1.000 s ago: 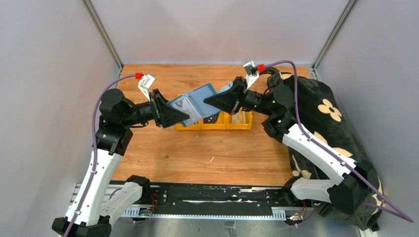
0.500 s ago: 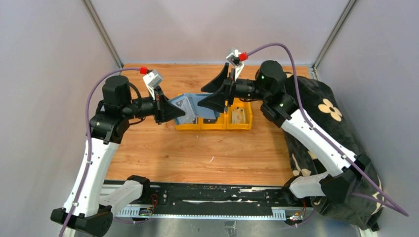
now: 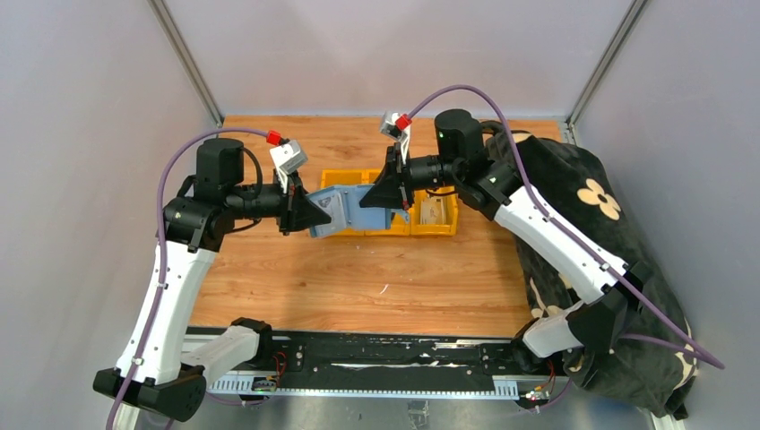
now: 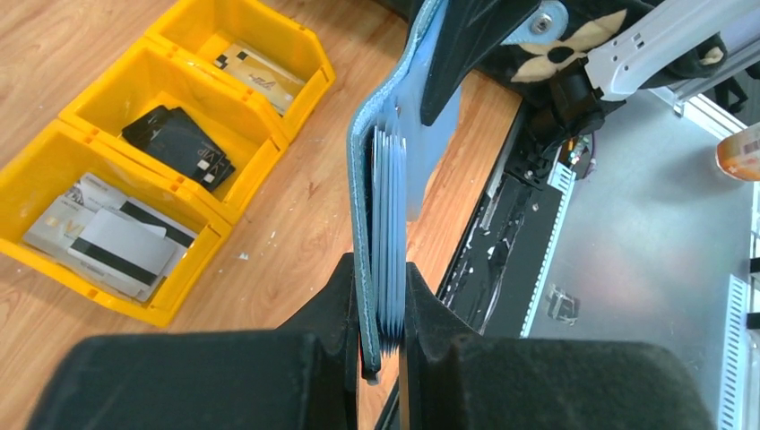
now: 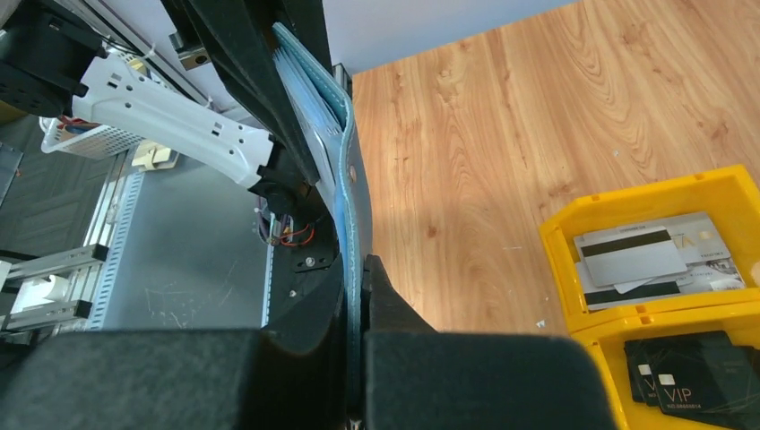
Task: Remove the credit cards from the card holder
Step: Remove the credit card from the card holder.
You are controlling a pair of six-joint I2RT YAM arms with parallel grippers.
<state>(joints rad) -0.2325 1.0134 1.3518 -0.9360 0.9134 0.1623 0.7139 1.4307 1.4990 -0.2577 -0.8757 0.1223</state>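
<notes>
The slate-blue card holder [image 3: 352, 208] hangs in the air between my two grippers, above the yellow bins. My left gripper [image 3: 324, 213] is shut on its left end. In the left wrist view the holder [image 4: 363, 179] stands edge-on, and the left gripper [image 4: 384, 279] pinches its cover together with a stack of thin light-blue leaves [image 4: 389, 206]; I cannot tell cards from pockets. My right gripper [image 3: 384, 195] is shut on the holder's other flap. In the right wrist view the right gripper [image 5: 357, 269] clamps the holder's stitched edge [image 5: 345, 170].
Three yellow bins [image 3: 427, 229] stand in a row under the holder. They hold grey-white cards [image 4: 103, 242], dark cards [image 4: 179, 139] and pale gold cards [image 4: 255, 72]. A black flower-print cloth [image 3: 596, 202] covers the table's right side.
Both grippers and the holder have moved lower. The right arm has come down over the bins. The holder looks more folded between the grippers.
</notes>
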